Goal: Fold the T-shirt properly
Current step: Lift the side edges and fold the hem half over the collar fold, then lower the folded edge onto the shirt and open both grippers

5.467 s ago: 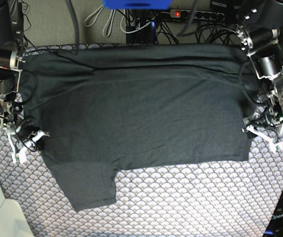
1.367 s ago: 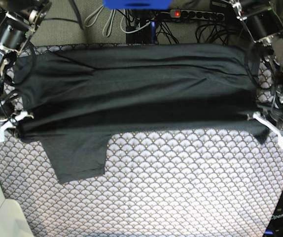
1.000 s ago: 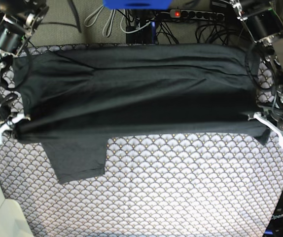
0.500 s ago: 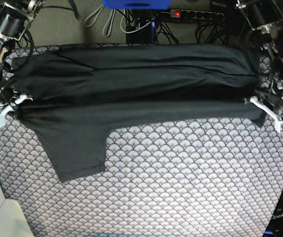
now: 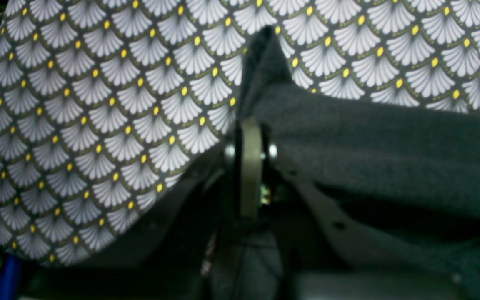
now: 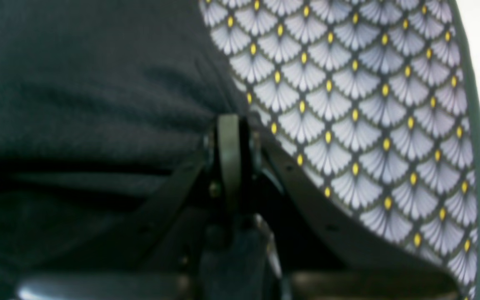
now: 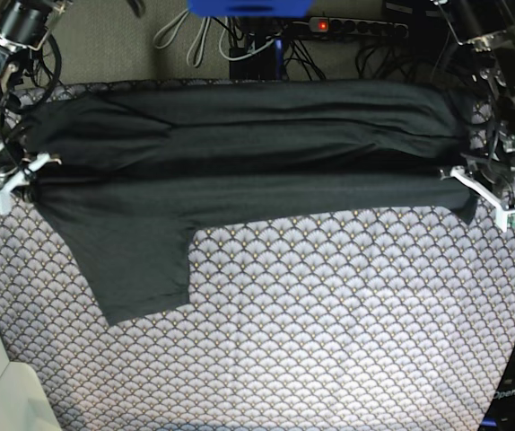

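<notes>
T-shirt [image 7: 240,153] fabric is lying stretched across the far half of the scale-patterned table cover [image 7: 329,341], one sleeve trailing toward the near side. The right gripper [image 7: 6,180] and left gripper [image 7: 482,184] are each pinching a raised edge tight. To fold cleanly, I judge both should be travelling level and together, keeping the edge taut, then lowering it parallel to the far edge.

Base view: even overhead light, sharp, soft shadow band along the T-shirt [image 7: 240,171] fold. Both wrist views are soft; near gripper parts are blurred and dark, the patterned tablecloth [image 5: 98,125] is bright, without glare.
</notes>
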Controlling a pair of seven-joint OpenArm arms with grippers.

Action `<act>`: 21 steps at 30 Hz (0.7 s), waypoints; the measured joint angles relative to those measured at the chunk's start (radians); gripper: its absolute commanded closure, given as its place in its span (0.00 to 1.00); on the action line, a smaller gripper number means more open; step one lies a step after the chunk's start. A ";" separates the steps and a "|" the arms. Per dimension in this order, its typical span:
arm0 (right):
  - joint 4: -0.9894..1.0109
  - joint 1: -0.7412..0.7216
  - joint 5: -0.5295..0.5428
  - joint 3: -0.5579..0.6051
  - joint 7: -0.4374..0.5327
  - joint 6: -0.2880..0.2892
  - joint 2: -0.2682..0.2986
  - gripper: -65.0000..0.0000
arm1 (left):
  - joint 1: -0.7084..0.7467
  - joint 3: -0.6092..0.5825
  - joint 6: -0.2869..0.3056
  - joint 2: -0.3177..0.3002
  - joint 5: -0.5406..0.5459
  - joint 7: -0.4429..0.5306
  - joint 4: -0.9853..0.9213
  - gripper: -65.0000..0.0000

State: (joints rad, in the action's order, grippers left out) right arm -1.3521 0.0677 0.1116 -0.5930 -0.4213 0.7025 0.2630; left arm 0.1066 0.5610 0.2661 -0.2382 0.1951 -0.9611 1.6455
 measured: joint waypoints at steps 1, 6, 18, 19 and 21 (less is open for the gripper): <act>0.000 0.003 0.000 0.000 -0.004 0.000 0.000 1.00 | 0.002 0.000 0.000 0.000 0.000 -0.001 0.000 1.00; 0.000 0.011 0.002 -0.010 0.003 0.000 0.000 1.00 | 0.002 -0.002 0.000 0.000 0.001 0.000 -0.001 1.00; -0.053 0.082 0.002 -0.071 -0.004 0.004 -0.007 1.00 | -0.007 0.000 0.000 -0.016 0.009 0.000 -0.002 1.00; -0.078 0.097 -0.001 -0.072 -0.005 0.000 -0.014 1.00 | -0.010 0.000 0.001 -0.016 0.010 0.000 -0.002 1.00; -0.124 0.110 -0.002 -0.074 -0.006 0.000 -0.034 1.00 | -0.010 -0.001 0.000 -0.016 0.011 0.000 -0.002 1.00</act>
State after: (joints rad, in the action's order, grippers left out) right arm -1.4765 0.1780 0.1101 -0.6666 -0.4274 0.7025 0.2287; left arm 0.0967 0.5602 0.2665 -0.2543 0.2062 -0.9615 1.6440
